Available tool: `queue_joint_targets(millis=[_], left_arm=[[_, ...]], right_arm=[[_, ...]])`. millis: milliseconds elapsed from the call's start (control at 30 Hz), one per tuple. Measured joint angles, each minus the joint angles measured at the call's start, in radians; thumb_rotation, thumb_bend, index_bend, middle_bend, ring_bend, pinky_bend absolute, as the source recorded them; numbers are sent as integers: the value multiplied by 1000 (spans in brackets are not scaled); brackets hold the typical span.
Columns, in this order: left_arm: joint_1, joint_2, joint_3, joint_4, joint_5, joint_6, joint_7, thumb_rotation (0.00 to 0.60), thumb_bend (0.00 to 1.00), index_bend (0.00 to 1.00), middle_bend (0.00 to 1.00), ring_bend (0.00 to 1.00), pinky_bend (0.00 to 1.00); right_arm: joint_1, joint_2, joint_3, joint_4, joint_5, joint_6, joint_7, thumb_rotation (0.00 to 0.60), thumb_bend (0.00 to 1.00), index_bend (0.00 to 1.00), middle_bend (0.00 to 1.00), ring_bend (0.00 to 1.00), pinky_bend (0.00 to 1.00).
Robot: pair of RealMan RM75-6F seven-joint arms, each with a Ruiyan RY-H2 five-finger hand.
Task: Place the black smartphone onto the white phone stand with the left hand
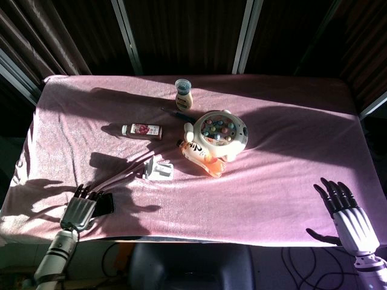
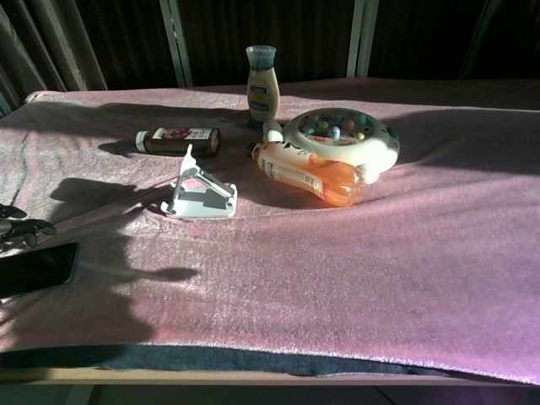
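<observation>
The black smartphone (image 2: 34, 268) lies flat on the pink cloth near the front left corner. In the head view only its right end (image 1: 108, 203) shows past my left hand (image 1: 80, 208). That hand is down at the phone with its fingers straight and apart, holding nothing. In the chest view only the hand's fingertips (image 2: 18, 226) show at the left edge, just behind the phone. The white phone stand (image 1: 158, 170) (image 2: 201, 196) stands empty to the right of the phone and further back. My right hand (image 1: 346, 219) hangs open off the table's front right corner.
Behind the stand lie a brown bottle (image 1: 141, 130) (image 2: 177, 140), an orange bottle (image 1: 202, 157) (image 2: 308, 173) and a round white toy (image 1: 216, 132) (image 2: 337, 135). A cream bottle (image 1: 184, 95) (image 2: 261, 72) stands upright at the back. The table's front edge (image 2: 253, 359) runs close to the phone.
</observation>
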Motion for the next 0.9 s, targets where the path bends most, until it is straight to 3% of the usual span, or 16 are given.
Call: queue_joint_targets(millis=[167, 667, 900], left_arm=[[-27, -47, -13, -28, -98, 44, 85, 600, 227, 167, 252, 69, 35], [-82, -76, -24, -17, -211, 70, 156, 600, 231, 189, 274, 83, 37], [-104, -78, -16, -13, -258, 72, 178, 600, 233, 255, 332, 114, 58]], right_arm=[[-1, 1, -1, 0, -3, 2, 0, 600, 186, 0, 0, 0, 0], [2, 6, -1, -3, -4, -1, 4, 600, 186, 0, 0, 0, 0], [1, 7, -2, -3, -5, 0, 9, 600, 187, 0, 0, 0, 0]])
